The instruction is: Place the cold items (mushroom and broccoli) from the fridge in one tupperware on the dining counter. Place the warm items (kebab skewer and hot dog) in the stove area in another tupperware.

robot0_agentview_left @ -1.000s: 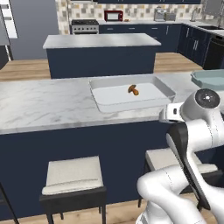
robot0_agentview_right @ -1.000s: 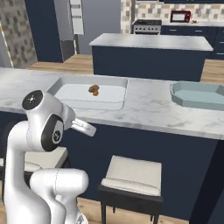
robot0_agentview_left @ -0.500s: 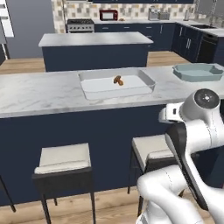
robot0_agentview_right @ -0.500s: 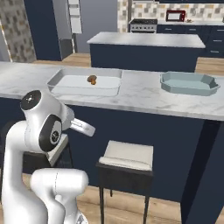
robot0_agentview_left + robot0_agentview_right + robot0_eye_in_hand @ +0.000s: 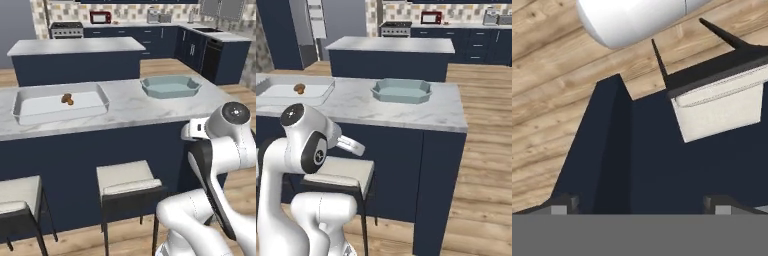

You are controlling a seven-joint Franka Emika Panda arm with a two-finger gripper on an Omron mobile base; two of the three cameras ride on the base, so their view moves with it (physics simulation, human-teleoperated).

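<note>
A white tupperware [image 5: 40, 104] [image 5: 276, 91] lies on the marble dining counter [image 5: 130, 107] with a small brown mushroom [image 5: 67, 99] [image 5: 299, 89] inside it. To its right lies an empty teal tupperware [image 5: 170, 87] [image 5: 401, 91]. My arm is folded low in front of the counter. My gripper [image 5: 639, 205] is open with nothing between its tips, and it points down at the counter's dark side and a stool seat [image 5: 722, 107]. The broccoli, kebab skewer and hot dog are out of view.
Two stools [image 5: 127, 177] [image 5: 17, 195] stand against the counter's front, close to my arm. Behind the counter is a dark island [image 5: 75, 62], and at the back wall a stove [image 5: 66, 29] [image 5: 395, 27] and a red microwave [image 5: 100, 17]. Wood floor opens to the right [image 5: 486, 165].
The whole scene has slid left in both base views, so the base has driven right along the counter. The teal tupperware has come toward the middle. The gripper stays open.
</note>
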